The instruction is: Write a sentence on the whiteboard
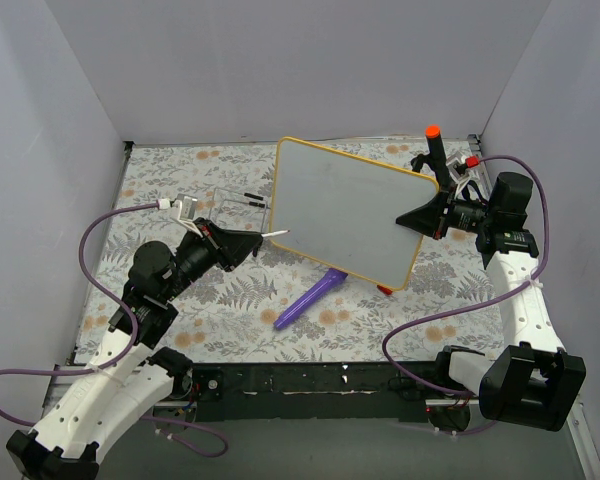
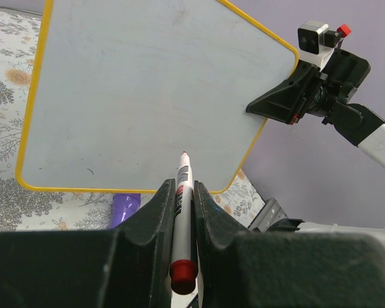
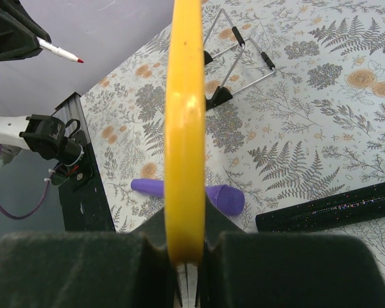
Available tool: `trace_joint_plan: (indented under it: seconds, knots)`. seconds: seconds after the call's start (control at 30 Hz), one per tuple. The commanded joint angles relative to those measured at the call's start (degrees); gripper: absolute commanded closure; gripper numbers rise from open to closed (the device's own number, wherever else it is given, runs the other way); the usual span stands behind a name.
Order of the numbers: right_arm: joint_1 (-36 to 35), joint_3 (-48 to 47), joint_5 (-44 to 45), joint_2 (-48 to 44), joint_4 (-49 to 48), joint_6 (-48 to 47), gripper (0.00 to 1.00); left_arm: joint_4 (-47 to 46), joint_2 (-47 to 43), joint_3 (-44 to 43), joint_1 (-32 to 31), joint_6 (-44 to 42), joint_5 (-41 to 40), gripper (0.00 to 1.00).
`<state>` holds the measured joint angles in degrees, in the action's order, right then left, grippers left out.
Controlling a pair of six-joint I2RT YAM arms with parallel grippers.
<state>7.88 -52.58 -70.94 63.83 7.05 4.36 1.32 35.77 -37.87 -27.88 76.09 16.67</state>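
Observation:
The whiteboard point(image 1: 345, 205), white with a yellow frame, hangs tilted above the floral table. My right gripper point(image 1: 417, 217) is shut on its right edge. In the right wrist view the yellow frame point(image 3: 185, 128) runs edge-on between the jaws of the right gripper point(image 3: 186, 247). My left gripper point(image 1: 252, 241) is shut on a red-tipped white marker point(image 1: 277, 234), whose tip sits in front of the board's face. From the left wrist, the marker point(image 2: 181, 192) points at the lower part of the board's face point(image 2: 147, 96). No sentence shows on that face.
A purple cone-shaped object point(image 1: 310, 300) lies on the table below the board's near edge. A wire stand point(image 1: 215, 203) sits at the back left. A black glittery strip point(image 3: 327, 208) lies on the table. A black stick with an orange end point(image 1: 433, 140) is near the back wall.

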Motion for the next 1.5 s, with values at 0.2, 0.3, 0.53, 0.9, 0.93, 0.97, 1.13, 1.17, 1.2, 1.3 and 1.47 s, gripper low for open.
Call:
trace_joint_plan:
  seconds: [0.2,0.3,0.53,0.9,0.93,0.97,1.13,1.17,1.2,1.3,1.47]
  knots:
    - [0.29,-0.25,-5.09,-1.78,-6.17,1.79,0.99,-1.06,-1.05,1.13,-0.16,0.28,-0.93,1.00]
    - [0.29,-0.16,-5.09,-1.70,-6.17,1.79,0.99,-0.97,-1.05,1.30,-0.16,0.28,-0.93,1.00]
    - [0.21,-0.16,-5.09,-1.69,-6.26,1.88,0.99,-1.06,-1.23,1.39,-0.16,0.28,-0.93,1.00]
    - [0.29,-0.07,-5.26,-1.78,-6.43,1.97,0.99,-2.73,-1.76,2.01,-0.16,0.81,-0.85,1.00]
    - [0.29,-0.16,-5.26,-1.78,-6.43,2.05,0.99,-2.82,-1.84,1.92,-0.25,0.90,-0.76,1.00]
    - [0.29,-0.07,-5.26,-1.70,-6.43,2.06,0.99,-2.90,-1.84,2.09,-0.16,0.98,-0.76,1.00]
    - [0.29,-0.07,-5.26,-1.78,-6.52,2.06,0.99,-3.61,-2.28,2.45,-0.16,1.60,-0.84,1.00]
    - [0.29,-0.07,-5.26,-1.78,-6.52,2.06,0.99,-3.69,-2.46,2.62,-0.07,1.69,-0.85,1.00]
    - [0.29,-0.07,-5.26,-1.87,-6.52,2.14,0.99,-4.04,-2.72,2.88,-0.16,1.95,-0.85,1.00]
    - [0.29,-0.16,-5.26,-1.87,-6.52,2.06,0.99,-4.83,-3.25,3.15,-0.16,2.39,-0.93,1.00]
    - [0.29,0.02,-5.35,-1.96,-6.52,2.06,0.99,-5.54,-3.51,3.68,-0.16,3.36,-0.76,1.00]
